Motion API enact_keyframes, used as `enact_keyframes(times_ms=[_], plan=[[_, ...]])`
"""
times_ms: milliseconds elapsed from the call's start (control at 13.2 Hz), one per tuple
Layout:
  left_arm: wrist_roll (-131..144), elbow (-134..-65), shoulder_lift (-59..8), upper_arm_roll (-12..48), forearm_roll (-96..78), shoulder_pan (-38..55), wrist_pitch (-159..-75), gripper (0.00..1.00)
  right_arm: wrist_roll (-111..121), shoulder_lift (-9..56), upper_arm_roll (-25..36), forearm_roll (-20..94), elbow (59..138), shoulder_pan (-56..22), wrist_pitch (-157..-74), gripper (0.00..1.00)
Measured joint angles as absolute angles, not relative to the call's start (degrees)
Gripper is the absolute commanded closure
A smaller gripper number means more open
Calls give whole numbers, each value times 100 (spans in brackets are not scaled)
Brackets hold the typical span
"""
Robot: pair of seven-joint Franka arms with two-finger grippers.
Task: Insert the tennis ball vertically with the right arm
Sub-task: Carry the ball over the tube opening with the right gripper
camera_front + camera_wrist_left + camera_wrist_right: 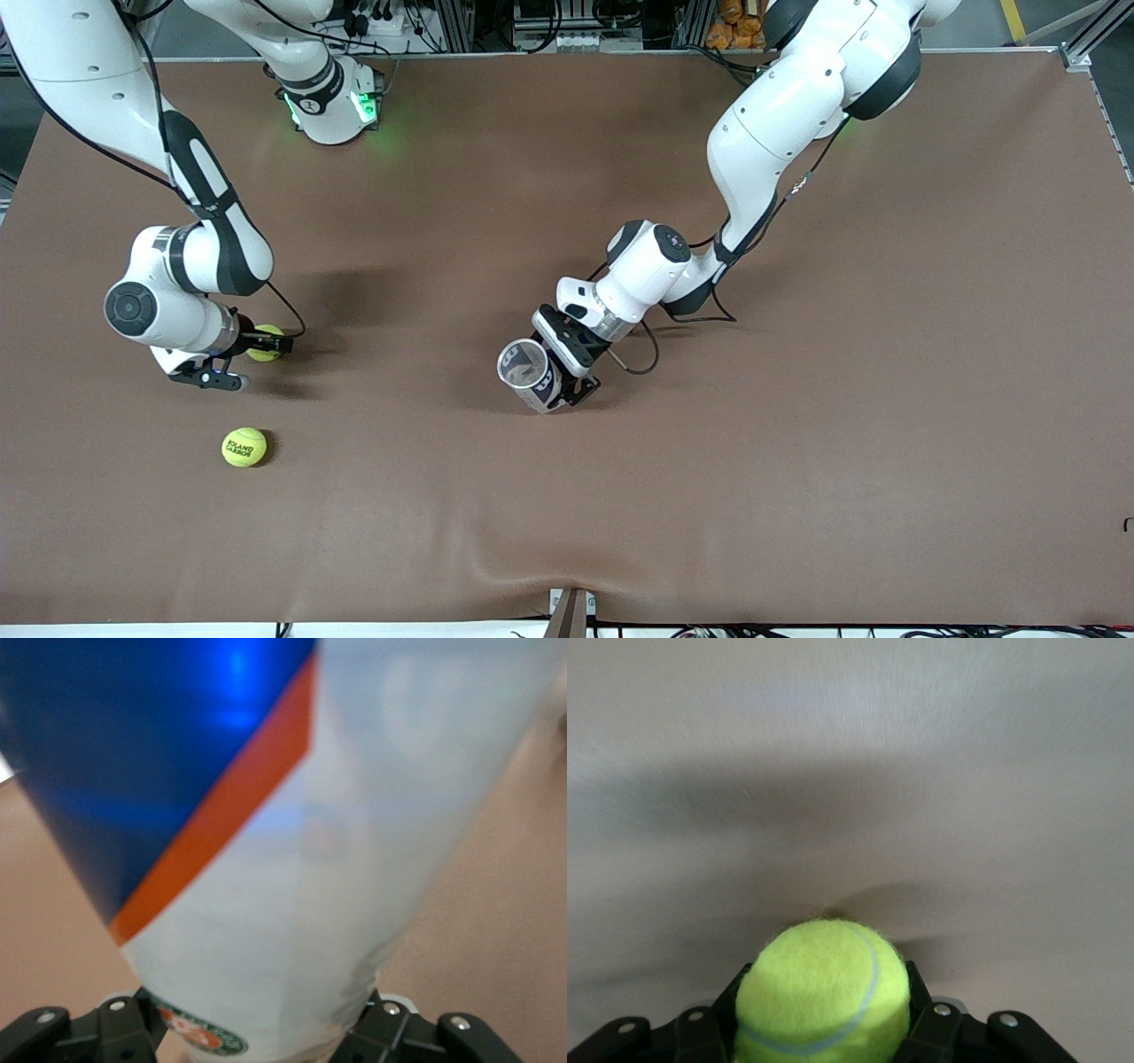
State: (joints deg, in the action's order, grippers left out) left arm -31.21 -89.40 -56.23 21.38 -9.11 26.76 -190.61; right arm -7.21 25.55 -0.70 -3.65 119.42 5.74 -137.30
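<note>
Right gripper (252, 359) low at the right arm's end of the brown table (797, 443), clamped on a tennis ball (266, 343). Left gripper (567, 372) grips the ball canister (529, 377) mid-table, mouth up, presumably to receive it. Second ball (244, 447) lies loose, nearer the camera.

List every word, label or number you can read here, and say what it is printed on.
Loose tennis ball nearer the front camera: black two-line print, too small to read.
Can shut in the left tool: white marks on dark blue, unreadable.
Same can in the left wrist view: round green-and-orange emblem, lettering blurred.
Tennis ball shut in the right tool: only a seam, no text.
</note>
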Motion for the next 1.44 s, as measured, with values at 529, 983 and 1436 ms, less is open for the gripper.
enact_keyframes(times_ms=[529,983,1436], plan=[[-2770,-8960,-5765,2160,-912,2735,-19273,21,-1019,1127,-205,229,10318,-56,-10632,69],[-2765,-8962,-5765,2161,-912,2736,-19280,21,-3298,1355,-240,870,9161,-1063,-10290,70],[-2765,-8963,-5765,2163,-912,2736,-19285,21,-5939,2754,-242,872,7939,-2279,-11098,70]])
